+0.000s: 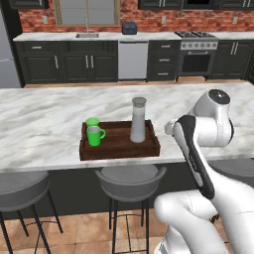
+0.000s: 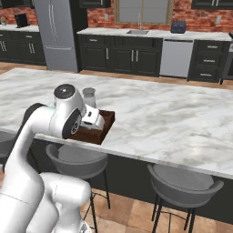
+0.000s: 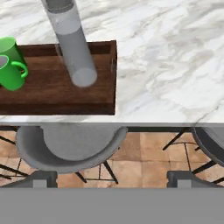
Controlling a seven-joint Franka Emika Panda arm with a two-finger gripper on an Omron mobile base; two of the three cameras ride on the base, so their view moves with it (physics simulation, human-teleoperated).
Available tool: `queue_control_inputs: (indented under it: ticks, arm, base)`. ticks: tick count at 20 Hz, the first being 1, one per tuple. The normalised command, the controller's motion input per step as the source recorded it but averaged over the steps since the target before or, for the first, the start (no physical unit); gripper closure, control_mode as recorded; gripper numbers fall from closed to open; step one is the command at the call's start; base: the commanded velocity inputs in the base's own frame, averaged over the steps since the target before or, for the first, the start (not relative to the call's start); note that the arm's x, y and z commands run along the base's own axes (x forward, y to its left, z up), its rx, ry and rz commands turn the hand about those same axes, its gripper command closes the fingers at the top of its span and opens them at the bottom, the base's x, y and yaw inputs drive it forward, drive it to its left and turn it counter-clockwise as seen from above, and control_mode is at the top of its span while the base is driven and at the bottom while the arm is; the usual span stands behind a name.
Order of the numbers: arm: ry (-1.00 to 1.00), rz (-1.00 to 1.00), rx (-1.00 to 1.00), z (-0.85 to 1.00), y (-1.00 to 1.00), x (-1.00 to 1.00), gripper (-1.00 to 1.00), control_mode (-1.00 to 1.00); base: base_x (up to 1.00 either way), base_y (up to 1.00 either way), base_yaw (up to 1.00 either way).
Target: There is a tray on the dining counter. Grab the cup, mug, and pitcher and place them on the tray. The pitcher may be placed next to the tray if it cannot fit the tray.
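Since the pitcher [image 1: 138, 120], cup [image 1: 92, 121] and mug [image 1: 95, 135] all stand in the tray [image 3: 52, 89], ahead of the jaws, nothing needs grabbing. The tall pitcher looks tippy; hold it low. I can tell the jaws are apart.

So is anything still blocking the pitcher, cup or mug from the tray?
No. The pitcher, mug and cup all stand inside the tray already, so nothing visible stands in the way.
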Motion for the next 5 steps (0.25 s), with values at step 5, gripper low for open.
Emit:
queue_control_inputs:
  ticks: [5]
  arm:
    - [0.00,-0.08,-0.04,0.15,-0.02,-1.00,-1.00,-1.00]
  base:
    - [0.00,0.00,0.00]
